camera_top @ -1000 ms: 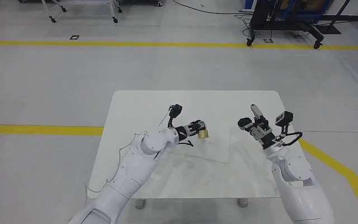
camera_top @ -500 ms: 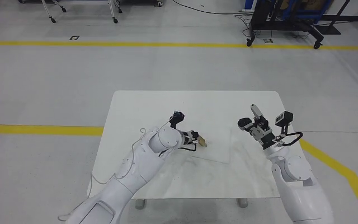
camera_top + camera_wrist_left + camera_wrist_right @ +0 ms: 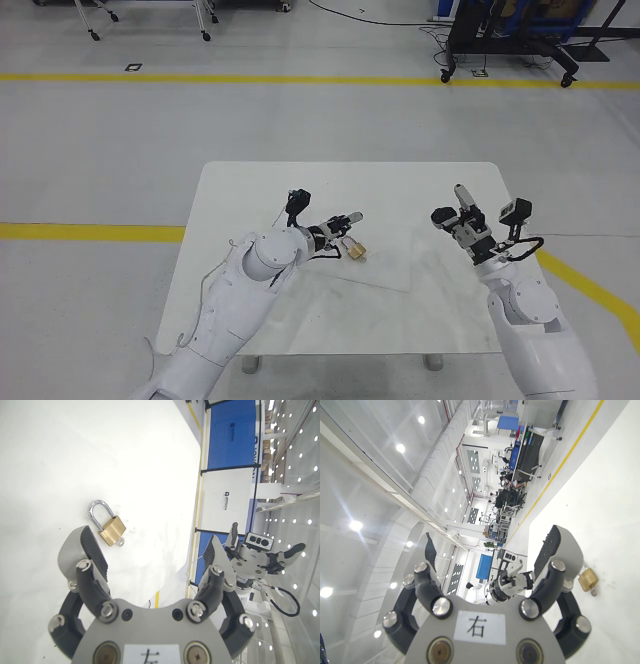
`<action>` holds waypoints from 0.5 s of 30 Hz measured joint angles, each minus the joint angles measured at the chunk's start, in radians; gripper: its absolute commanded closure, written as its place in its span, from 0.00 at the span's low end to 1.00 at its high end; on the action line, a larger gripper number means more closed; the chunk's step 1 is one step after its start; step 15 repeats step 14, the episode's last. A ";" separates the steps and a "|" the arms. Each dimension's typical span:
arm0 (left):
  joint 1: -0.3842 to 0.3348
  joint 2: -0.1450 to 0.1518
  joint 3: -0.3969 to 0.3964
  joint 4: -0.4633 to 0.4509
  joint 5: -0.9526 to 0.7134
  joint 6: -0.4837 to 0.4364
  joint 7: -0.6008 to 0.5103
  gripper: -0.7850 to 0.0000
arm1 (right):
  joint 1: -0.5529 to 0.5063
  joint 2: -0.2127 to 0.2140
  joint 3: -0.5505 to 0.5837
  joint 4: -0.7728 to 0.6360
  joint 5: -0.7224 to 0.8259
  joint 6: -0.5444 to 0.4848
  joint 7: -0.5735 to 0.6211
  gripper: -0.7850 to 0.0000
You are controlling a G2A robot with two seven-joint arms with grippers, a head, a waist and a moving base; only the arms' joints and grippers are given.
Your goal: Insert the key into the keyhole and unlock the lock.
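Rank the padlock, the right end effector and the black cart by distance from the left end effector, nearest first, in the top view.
1. The padlock, lying on the table just beside the left end effector.
2. The right end effector, over the table's opposite side.
3. The black cart, on the floor past the far corner.

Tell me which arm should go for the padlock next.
Left. Its open pincer hangs close above the padlock, which lies on the table with the key head showing at its base. The right pincer, also open, is held up well away from it.
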 measured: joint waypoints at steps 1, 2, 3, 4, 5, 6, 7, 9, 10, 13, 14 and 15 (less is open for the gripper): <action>0.019 0.007 -0.015 -0.044 0.029 0.013 0.013 0.00 | -0.007 -0.001 0.014 0.004 -0.015 -0.041 -0.031 0.00; 0.031 0.012 -0.025 -0.078 0.053 0.023 0.022 0.00 | -0.014 -0.001 0.027 0.006 -0.018 -0.072 -0.051 0.00; 0.042 0.016 -0.035 -0.112 0.078 0.031 0.031 0.00 | -0.020 -0.002 0.040 0.006 -0.009 -0.103 -0.063 0.00; 0.054 0.022 -0.044 -0.155 0.107 0.035 0.038 0.00 | -0.030 -0.002 0.060 0.006 0.032 -0.141 -0.056 0.00; 0.060 0.025 -0.051 -0.186 0.127 0.035 0.040 0.00 | -0.037 -0.002 0.083 0.010 0.080 -0.170 -0.035 0.00; 0.064 0.028 -0.057 -0.214 0.147 0.037 0.043 0.00 | -0.044 -0.001 0.113 0.015 0.132 -0.204 -0.013 0.00; 0.068 0.032 -0.064 -0.253 0.172 0.037 0.050 0.00 | -0.055 0.000 0.152 0.023 0.198 -0.254 0.008 0.00; 0.071 0.033 -0.067 -0.290 0.189 0.037 0.059 0.00 | -0.065 0.000 0.181 0.029 0.269 -0.299 0.023 0.00; 0.072 0.033 -0.067 -0.289 0.189 0.037 0.060 0.00 | -0.065 0.000 0.182 0.029 0.279 -0.300 0.023 0.00; 0.071 0.033 -0.067 -0.284 0.188 0.037 0.060 0.00 | -0.064 0.000 0.180 0.029 0.264 -0.294 0.022 0.00; 0.071 0.033 -0.067 -0.284 0.187 0.037 0.060 0.00 | -0.065 0.000 0.180 0.029 0.264 -0.294 0.022 0.00; 0.071 0.033 -0.067 -0.284 0.187 0.037 0.060 0.00 | -0.065 0.000 0.180 0.029 0.264 -0.294 0.022 0.00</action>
